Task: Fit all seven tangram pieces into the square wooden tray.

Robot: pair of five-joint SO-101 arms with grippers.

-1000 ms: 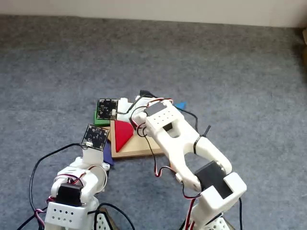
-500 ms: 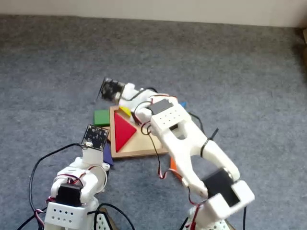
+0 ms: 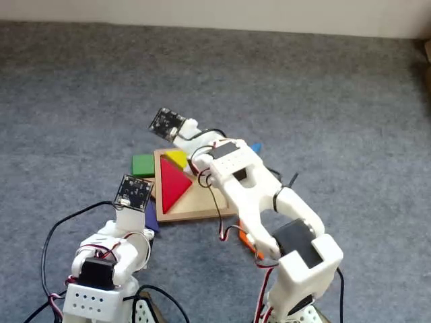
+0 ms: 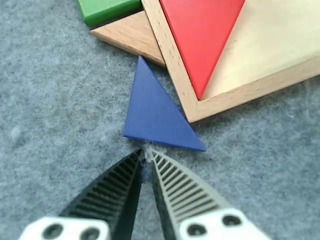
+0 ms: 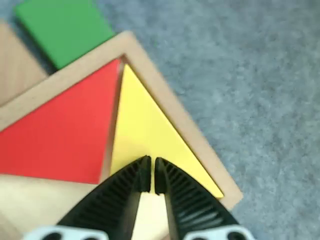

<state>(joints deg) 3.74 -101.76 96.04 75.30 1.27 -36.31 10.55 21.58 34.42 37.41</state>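
Note:
The square wooden tray point(image 3: 202, 210) lies between my arms. A red triangle point(image 3: 172, 186) fills its left side and a yellow triangle point(image 3: 176, 159) sits in its far left corner. My right gripper point(image 5: 150, 170) is shut, with its tips right over the yellow triangle point(image 5: 145, 130) beside the red one point(image 5: 65, 135). My left gripper point(image 4: 146, 156) is shut too, its tips at the edge of a dark blue triangle point(image 4: 157, 117) that lies on the carpet against the tray's near left corner point(image 4: 175, 75). A green square point(image 3: 142, 165) and a wood-coloured triangle point(image 4: 132, 37) lie left of the tray.
A light blue piece point(image 3: 254, 147) peeks out beyond the right arm at the tray's far right. An orange piece point(image 3: 245, 237) lies on the carpet near the tray's front right corner, partly under the right arm. Grey carpet stretches open on all sides.
The right arm's wrist swung from above the green square to the far side of the tray, uncovering the yellow triangle in the corner. The left arm has kept still.

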